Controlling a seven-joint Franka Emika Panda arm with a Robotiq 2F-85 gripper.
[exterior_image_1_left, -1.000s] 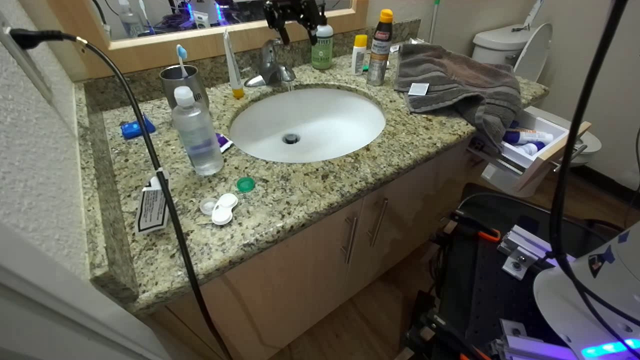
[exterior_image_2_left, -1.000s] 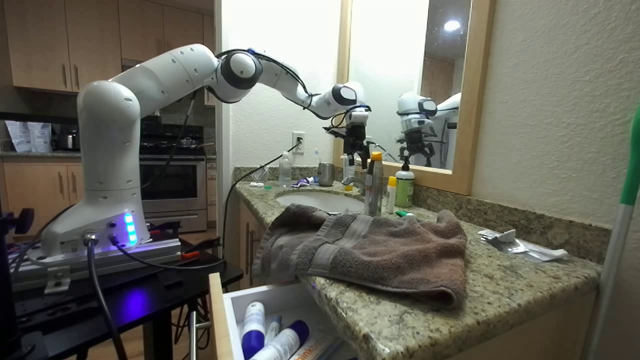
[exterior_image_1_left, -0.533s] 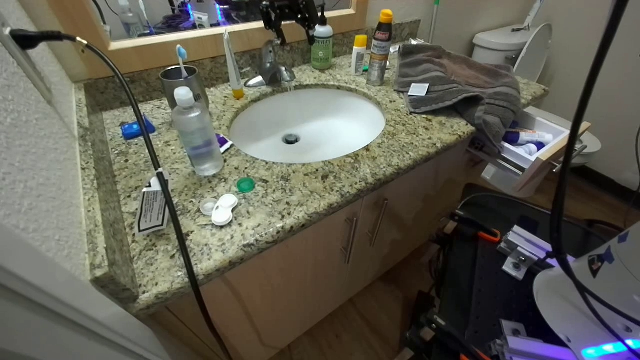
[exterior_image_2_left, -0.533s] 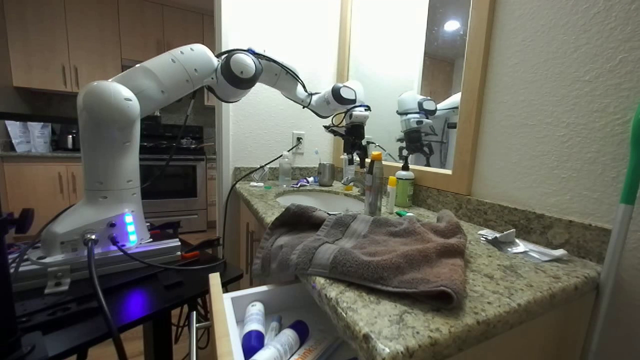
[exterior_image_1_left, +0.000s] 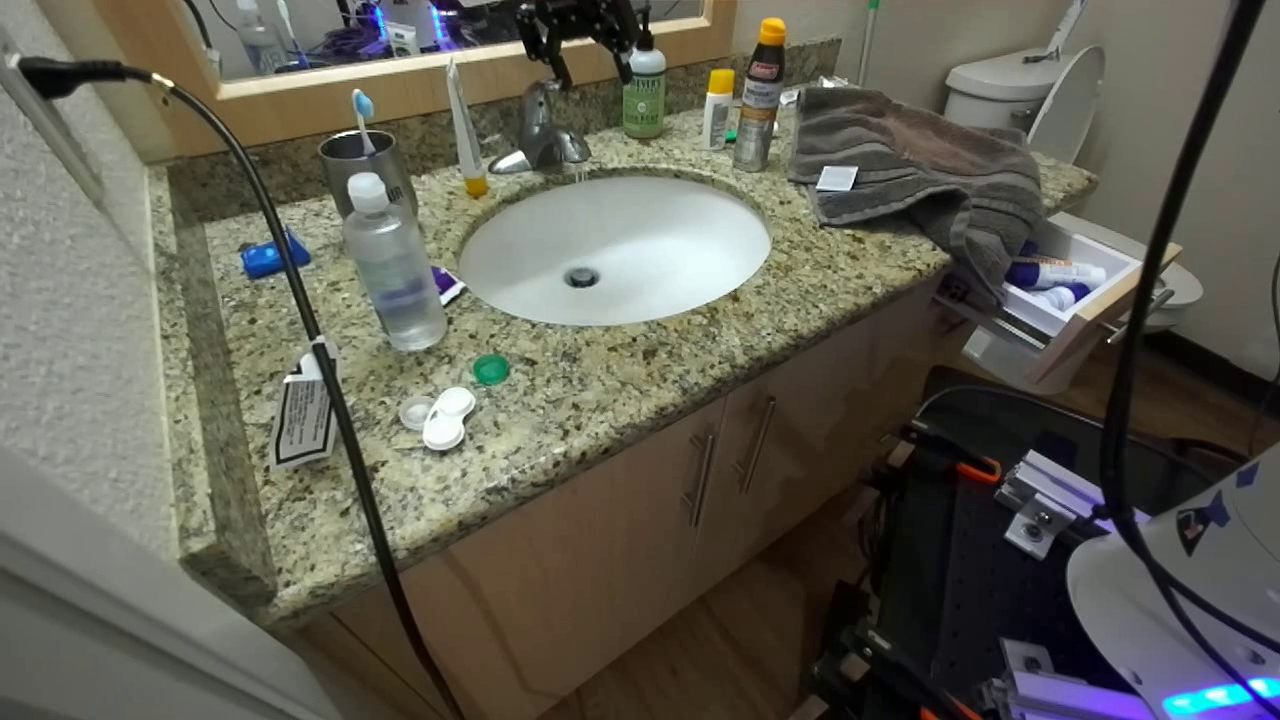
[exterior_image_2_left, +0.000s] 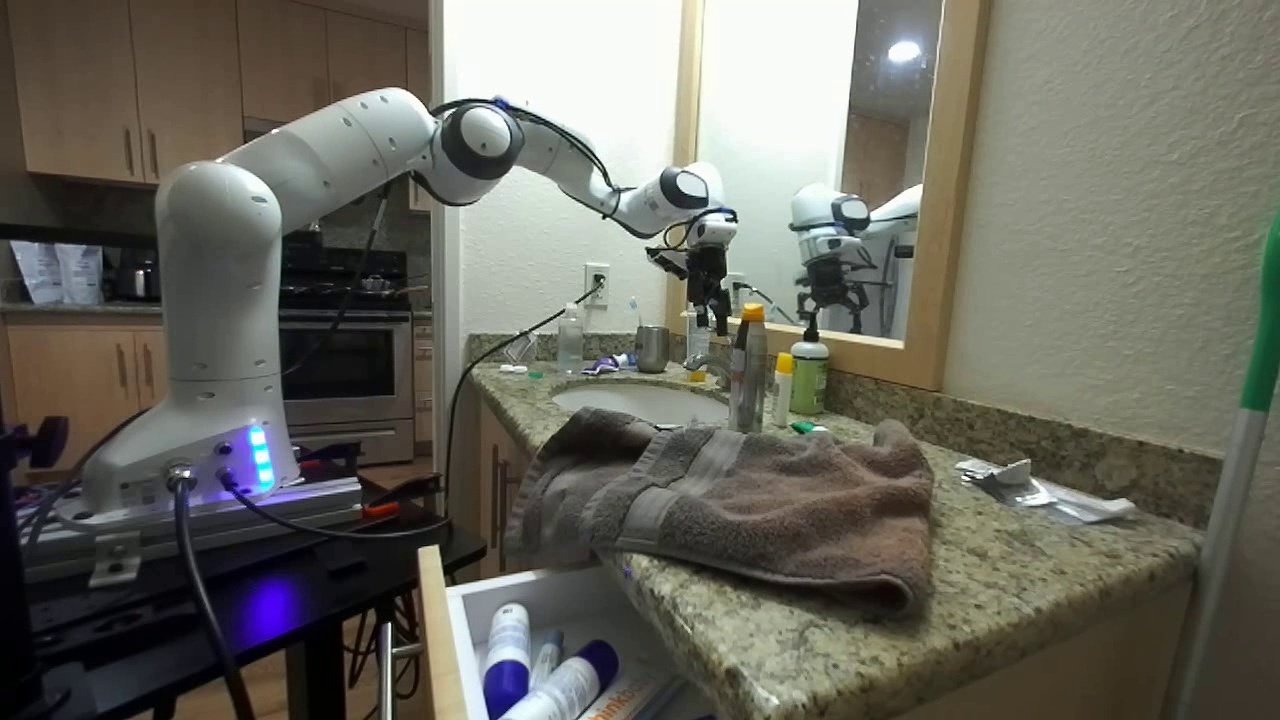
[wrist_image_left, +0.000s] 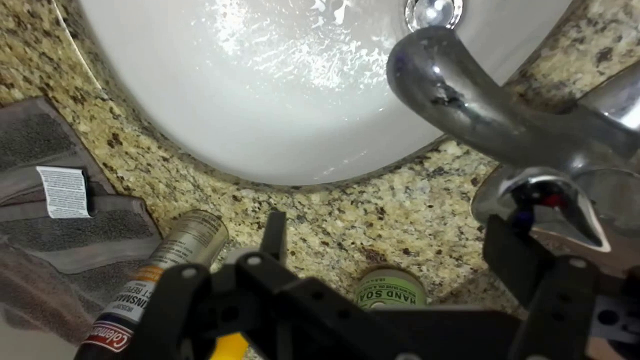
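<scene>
We find the chrome faucet (wrist_image_left: 515, 127) nearest the spread fingers (wrist_image_left: 520, 262), though whether they touch we cannot tell. Its curved spout (wrist_image_left: 430, 65) reaches over the white sink (wrist_image_left: 280, 145), a thin trickle of water (exterior_image_1_left: 581, 175) beneath it. Near it, we see the green hand soap bottle (exterior_image_1_left: 644, 100) standing upright on the counter (exterior_image_1_left: 610, 370).

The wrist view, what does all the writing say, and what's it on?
"Coleman": spray can.
"INSMA": spray can, cut off.
"CT REPE": spray can, cut off.
"HAND SOA": green soap bottle, end hidden.
Other print on the spray can and green soap bottle: too small or blurred.
White tag on the towel: too small to read.
</scene>
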